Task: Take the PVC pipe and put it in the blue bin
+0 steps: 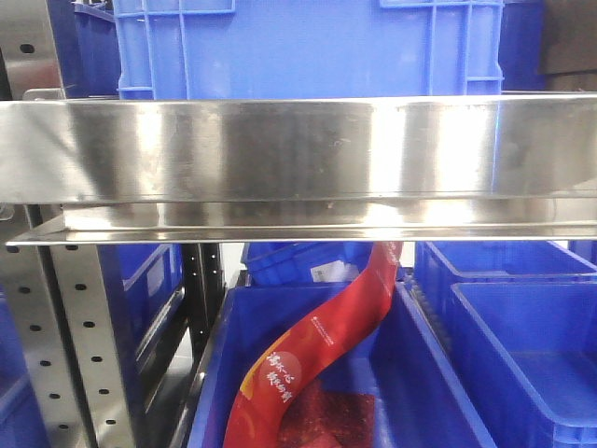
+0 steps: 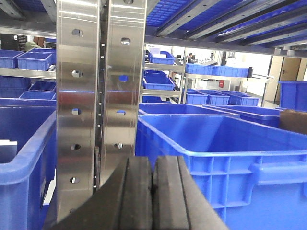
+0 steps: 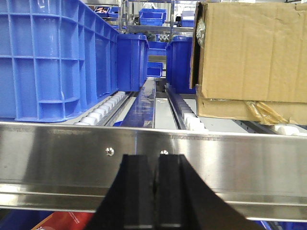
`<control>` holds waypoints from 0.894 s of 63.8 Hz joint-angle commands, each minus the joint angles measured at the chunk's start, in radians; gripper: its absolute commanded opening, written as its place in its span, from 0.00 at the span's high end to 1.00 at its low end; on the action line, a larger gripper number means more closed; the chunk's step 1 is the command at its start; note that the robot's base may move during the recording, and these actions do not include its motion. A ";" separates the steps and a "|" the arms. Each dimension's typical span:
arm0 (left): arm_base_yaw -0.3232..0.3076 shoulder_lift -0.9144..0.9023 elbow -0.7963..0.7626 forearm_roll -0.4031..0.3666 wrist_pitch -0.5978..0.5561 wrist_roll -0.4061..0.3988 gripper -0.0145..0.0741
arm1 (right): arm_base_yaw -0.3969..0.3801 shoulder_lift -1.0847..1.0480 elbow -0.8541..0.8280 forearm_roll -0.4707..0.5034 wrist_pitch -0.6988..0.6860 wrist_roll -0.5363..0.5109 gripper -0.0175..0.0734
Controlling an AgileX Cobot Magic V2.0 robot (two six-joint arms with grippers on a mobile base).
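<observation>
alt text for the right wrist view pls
The right gripper, jaws shut and empty, faces a steel shelf rail. Behind the rail, on roller tracks, a blue crate stands at left and a cardboard box at right.

The red banner [image 1: 322,350] bears yellow Chinese characters, too blurred to read

Blue bins [image 1: 522,327] plain saturated blue, ribbed grid pattern on walls; steel shelf rail [image 1: 298,149] silver, mirror-like with pale streaks; red banner [image 1: 317,355] bright red with yellow-white characters; upright post [image 2: 98,96] silver with rows of dark holes; cardboard box [image 3: 249,52] tan brown; rollers [image 3: 103,108] white; left gripper [image 2: 152,191] and right gripper [image 3: 156,191] matte black.
</observation>
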 commanded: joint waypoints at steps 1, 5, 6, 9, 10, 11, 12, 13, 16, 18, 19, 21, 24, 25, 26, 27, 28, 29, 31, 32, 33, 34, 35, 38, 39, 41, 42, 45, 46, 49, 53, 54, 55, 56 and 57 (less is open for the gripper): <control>0.005 -0.016 0.035 0.050 -0.016 0.002 0.96 | 0.003 -0.004 0.003 -0.007 -0.010 0.001 0.99; 0.016 -0.036 0.077 0.050 -0.015 -0.017 0.96 | 0.003 -0.004 0.003 -0.007 -0.010 0.001 0.99; 0.024 -0.046 0.089 0.051 -0.015 -0.045 0.96 | 0.003 -0.004 0.003 -0.007 -0.010 0.001 0.99; 0.044 -0.072 0.131 0.082 -0.015 -0.107 0.96 | 0.003 -0.004 0.003 -0.007 -0.010 0.001 0.99; 0.055 -0.080 0.145 0.097 -0.015 -0.128 0.96 | 0.003 -0.004 0.003 -0.007 -0.010 0.001 0.99; 0.063 -0.088 0.158 0.112 -0.015 -0.151 0.96 | 0.003 -0.004 0.003 -0.007 -0.010 0.001 0.99; 0.070 -0.097 0.172 0.127 -0.015 -0.184 0.96 | 0.003 -0.004 0.003 -0.007 -0.010 0.001 0.99; 0.082 -0.109 0.192 0.151 -0.020 -0.204 0.96 | 0.003 -0.004 0.003 -0.007 -0.010 0.001 0.99; 0.106 -0.137 0.239 0.195 -0.025 -0.246 0.96 | 0.003 -0.004 0.003 -0.007 -0.010 0.001 0.99; 0.121 -0.162 0.265 0.215 -0.029 -0.259 0.96 | 0.003 -0.004 0.003 -0.007 -0.010 0.001 0.99; 0.132 -0.172 0.278 0.217 -0.029 -0.263 0.96 | 0.003 -0.004 0.003 -0.007 -0.010 0.001 0.99; 0.146 -0.193 0.303 0.224 -0.029 -0.269 0.96 | 0.003 -0.004 0.003 -0.007 -0.010 0.001 0.99; 0.165 -0.233 0.348 0.235 -0.029 -0.270 0.96 | 0.003 -0.004 0.003 -0.007 -0.010 0.001 0.99; 0.171 -0.245 0.361 0.243 -0.029 -0.270 0.96 | 0.003 -0.004 0.003 -0.007 -0.010 0.001 0.99; 0.178 -0.257 0.374 0.247 -0.032 -0.270 0.96 | 0.003 -0.004 0.003 -0.007 -0.010 0.001 0.99; 0.184 -0.274 0.394 0.249 -0.031 -0.270 0.96 | 0.003 -0.004 0.003 -0.007 -0.010 0.001 0.99; 0.190 -0.287 0.406 0.251 -0.036 -0.270 0.96 | 0.003 -0.004 0.003 -0.007 -0.010 0.001 0.99; 0.193 -0.299 0.419 0.251 -0.036 -0.270 0.96 | 0.003 -0.004 0.003 -0.007 -0.010 0.001 0.99; 0.199 -0.324 0.443 0.251 -0.041 -0.270 0.96 | 0.003 -0.004 0.003 -0.007 -0.010 0.001 0.99; 0.202 -0.337 0.459 0.251 -0.041 -0.270 0.96 | 0.003 -0.004 0.003 -0.007 -0.010 0.001 0.99; 0.205 -0.357 0.470 0.251 -0.041 -0.270 0.96 | 0.003 -0.004 0.003 -0.007 -0.010 0.001 0.99; 0.205 -0.370 0.479 0.251 -0.041 -0.270 0.96 | 0.003 -0.004 0.003 -0.007 -0.010 0.001 0.99; 0.205 -0.384 0.489 0.252 -0.041 -0.270 0.96 | 0.003 -0.004 0.003 -0.007 -0.010 0.001 0.99; 0.205 -0.425 0.514 0.264 -0.041 -0.270 0.96 | 0.003 -0.004 0.003 -0.007 -0.010 0.001 0.99; 0.205 -0.444 0.526 0.264 -0.041 -0.270 0.96 | 0.003 -0.004 0.003 -0.007 -0.010 0.001 0.99; 0.205 -0.451 0.546 0.272 -0.041 -0.270 0.96 | 0.003 -0.004 0.003 -0.007 -0.010 0.001 0.99; 0.205 -0.451 0.554 0.272 -0.043 -0.270 0.96 | 0.003 -0.004 0.003 -0.007 -0.010 0.001 0.99; 0.205 -0.451 0.579 0.264 -0.093 -0.270 0.96 | 0.003 -0.004 0.003 -0.007 -0.013 0.001 0.99; 0.205 -0.451 0.591 0.264 -0.111 -0.270 0.96 | 0.003 -0.004 0.003 -0.007 -0.013 0.001 0.99; 0.205 -0.451 0.592 0.264 -0.148 -0.270 0.96 | 0.003 -0.004 0.003 -0.007 -0.013 0.001 0.99; 0.205 -0.451 0.592 0.257 -0.122 -0.270 0.96 | 0.003 -0.004 0.003 -0.007 -0.013 0.001 0.99; 0.205 -0.451 0.592 0.257 -0.127 -0.270 0.96 | 0.003 -0.004 0.003 -0.007 -0.013 0.001 0.99; 0.205 -0.451 0.592 0.257 -0.127 -0.270 0.96 | 0.003 -0.004 0.003 -0.007 -0.013 0.001 0.99; 0.205 -0.451 0.592 0.257 -0.127 -0.270 0.96 | 0.003 -0.004 0.003 -0.007 -0.013 0.001 0.99; 0.205 -0.451 0.592 0.257 -0.127 -0.270 0.96 | 0.003 -0.004 0.003 -0.007 -0.013 0.001 0.99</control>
